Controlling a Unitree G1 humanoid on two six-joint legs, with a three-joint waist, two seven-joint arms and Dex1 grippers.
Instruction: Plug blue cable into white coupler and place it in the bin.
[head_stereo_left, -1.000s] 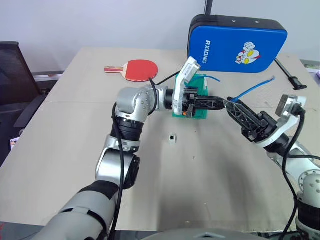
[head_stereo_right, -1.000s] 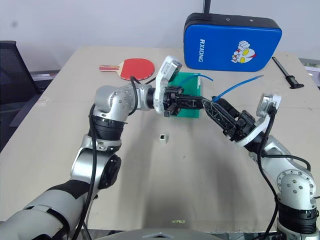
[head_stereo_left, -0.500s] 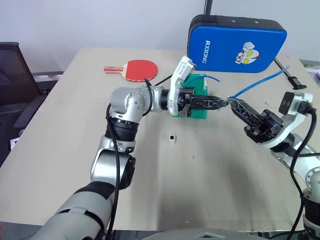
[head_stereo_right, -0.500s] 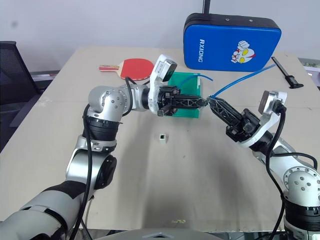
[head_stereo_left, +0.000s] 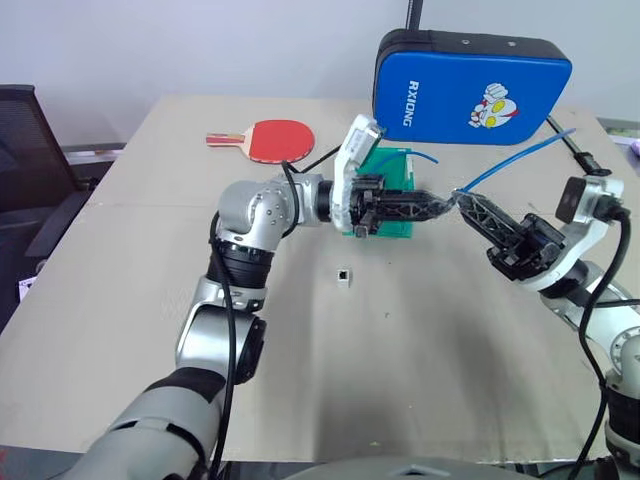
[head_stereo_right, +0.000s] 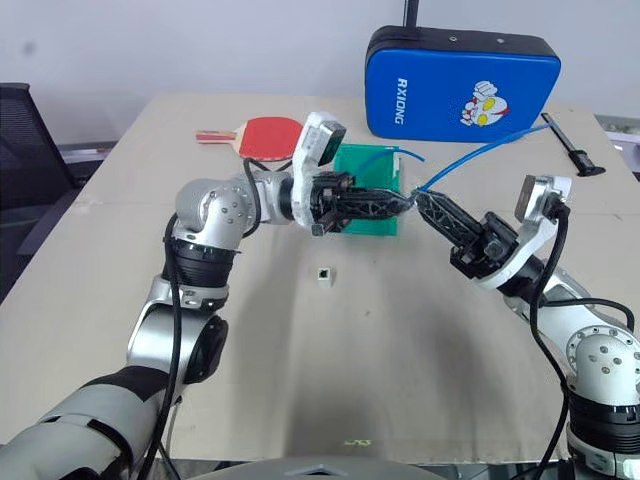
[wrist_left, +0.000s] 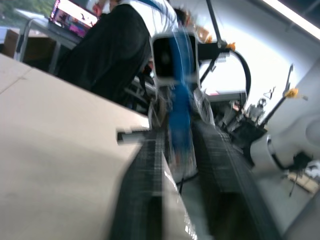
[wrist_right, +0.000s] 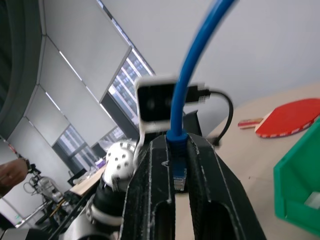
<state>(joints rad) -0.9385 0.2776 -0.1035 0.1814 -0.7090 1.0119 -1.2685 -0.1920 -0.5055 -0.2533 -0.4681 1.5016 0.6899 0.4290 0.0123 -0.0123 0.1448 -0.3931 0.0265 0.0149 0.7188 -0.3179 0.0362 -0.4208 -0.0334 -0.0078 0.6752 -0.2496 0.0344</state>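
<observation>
Right hand (head_stereo_right: 420, 200) pinching blue cable (head_stereo_right: 470, 160); left hand (head_stereo_right: 400, 203) partly spread; bin (head_stereo_right: 368, 203) holds second cable.

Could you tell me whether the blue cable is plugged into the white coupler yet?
No: the small white coupler lies alone on the table, while the thin blue cable is pinched in the right gripper.

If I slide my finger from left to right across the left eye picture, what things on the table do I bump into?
Red paddle → little white coupler → green bin → blue padded case → black tool at the table's right edge.
</observation>
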